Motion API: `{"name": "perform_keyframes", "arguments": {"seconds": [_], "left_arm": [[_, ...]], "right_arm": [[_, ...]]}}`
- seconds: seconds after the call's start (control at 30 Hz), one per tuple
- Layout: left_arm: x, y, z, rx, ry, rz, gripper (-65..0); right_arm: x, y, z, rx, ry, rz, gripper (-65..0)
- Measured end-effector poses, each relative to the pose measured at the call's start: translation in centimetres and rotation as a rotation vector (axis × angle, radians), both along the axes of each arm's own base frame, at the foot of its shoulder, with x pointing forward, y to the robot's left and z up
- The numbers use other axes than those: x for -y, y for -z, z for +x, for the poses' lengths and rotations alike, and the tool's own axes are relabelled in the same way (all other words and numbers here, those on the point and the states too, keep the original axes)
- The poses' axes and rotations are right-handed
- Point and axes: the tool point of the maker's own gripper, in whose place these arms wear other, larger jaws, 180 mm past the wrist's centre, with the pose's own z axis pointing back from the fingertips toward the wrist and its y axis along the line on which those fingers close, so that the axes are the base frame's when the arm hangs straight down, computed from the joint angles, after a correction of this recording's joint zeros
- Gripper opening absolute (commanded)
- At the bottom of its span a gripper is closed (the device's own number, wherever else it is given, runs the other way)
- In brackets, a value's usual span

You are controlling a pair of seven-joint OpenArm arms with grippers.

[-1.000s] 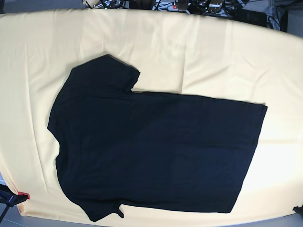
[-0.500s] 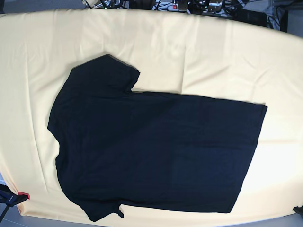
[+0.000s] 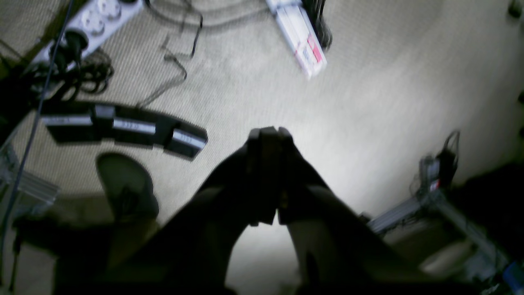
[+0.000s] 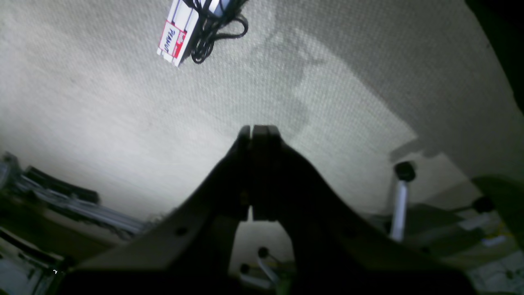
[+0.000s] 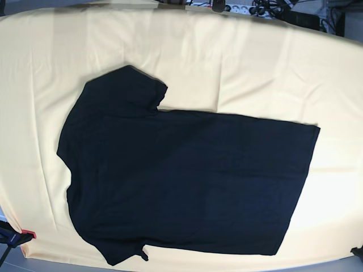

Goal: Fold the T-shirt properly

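The black T-shirt (image 5: 181, 175) lies flat on the pale yellow tablecloth (image 5: 238, 62) in the base view, plain side up, neck end at the left, hem at the right, one sleeve pointing toward the far edge. Neither arm shows in the base view. In the left wrist view my left gripper (image 3: 268, 133) is shut with nothing in it, hanging over carpeted floor. In the right wrist view my right gripper (image 4: 258, 130) is likewise shut and empty above the carpet. The T-shirt does not appear in either wrist view.
A red clamp (image 5: 27, 233) holds the cloth at the front left corner. Cables and gear (image 5: 255, 8) sit beyond the table's far edge. On the floor lie a white power strip (image 3: 98, 18), a labelled white box (image 3: 305, 45) and black blocks (image 3: 123, 129).
The T-shirt has not moved. Less gear now shows beyond the tablecloth's far edge at the top left of the base view.
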Motion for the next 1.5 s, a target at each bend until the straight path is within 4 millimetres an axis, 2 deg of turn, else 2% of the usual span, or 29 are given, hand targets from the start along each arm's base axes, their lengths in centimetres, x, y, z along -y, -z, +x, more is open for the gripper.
{"name": "perform_keyframes", "arguments": {"seconds": [0.17, 0.23, 0.33, 0.4, 0.47, 0.67, 0.77, 0.9, 1.0, 1.2, 1.27, 1.37, 1.43, 1.5], "left_arm": [[1.1, -4.1, -1.6, 0.023, 0.048, -0.071, -65.0], [0.8, -5.9, -2.1, 0.032, 0.082, -0.09, -65.0], [-1.5, -8.1, -2.2, 0.07, 0.165, -0.031, -65.0], [-2.3, -9.8, -1.2, 0.127, 0.219, -0.012, -65.0], [-2.5, -11.7, 0.1, 0.193, 0.269, -0.002, -65.0], [-3.1, -17.5, 2.4, 0.354, 0.448, 0.053, -65.0], [-2.8, -19.9, 5.3, 0.472, 0.479, 0.091, -65.0], [-2.4, -22.4, 9.4, 0.617, 0.498, 0.129, -65.0], [-2.6, -23.8, 12.3, 0.705, 0.478, 0.162, -65.0], [-4.9, -26.7, 18.8, 0.885, 0.445, 0.271, -65.0], [-6.1, -26.7, 19.8, 0.881, 0.439, 0.294, -65.0], [-6.7, -27.3, 21.4, 0.904, 0.416, 0.265, -65.0], [-6.8, -28.0, 22.7, 0.943, 0.422, 0.24, -65.0], [-6.7, -28.6, 24.1, 0.972, 0.433, 0.209, -65.0]], "right_arm": [[-0.2, -4.2, -3.6, -0.039, -0.017, 0.028, -65.0], [-0.5, -6.1, -4.2, -0.03, -0.034, 0.037, -65.0], [-0.7, -8.9, -2.7, 0.05, -0.04, 0.038, -65.0], [-0.3, -10.8, -1.8, 0.09, -0.041, 0.016, -65.0], [0.6, -12.8, -1.6, 0.097, -0.051, -0.031, -65.0], [0.7, -18.1, 1.8, 0.27, -0.094, -0.056, -65.0], [1.1, -19.9, 3.1, 0.328, -0.131, -0.072, -65.0], [1.9, -21.9, 6.6, 0.459, -0.154, -0.117, -65.0], [1.9, -22.6, 7.5, 0.497, -0.171, -0.127, -65.0], [5.0, -25.0, 11.4, 0.64, -0.21, -0.266, -65.0], [6.0, -25.9, 12.9, 0.694, -0.208, -0.293, -65.0], [7.2, -26.9, 14.8, 0.767, -0.215, -0.31, -65.0], [7.0, -26.6, 15.8, 0.763, -0.197, -0.258, -65.0], [6.6, -26.8, 17.7, 0.801, -0.182, -0.202, -65.0]]}}
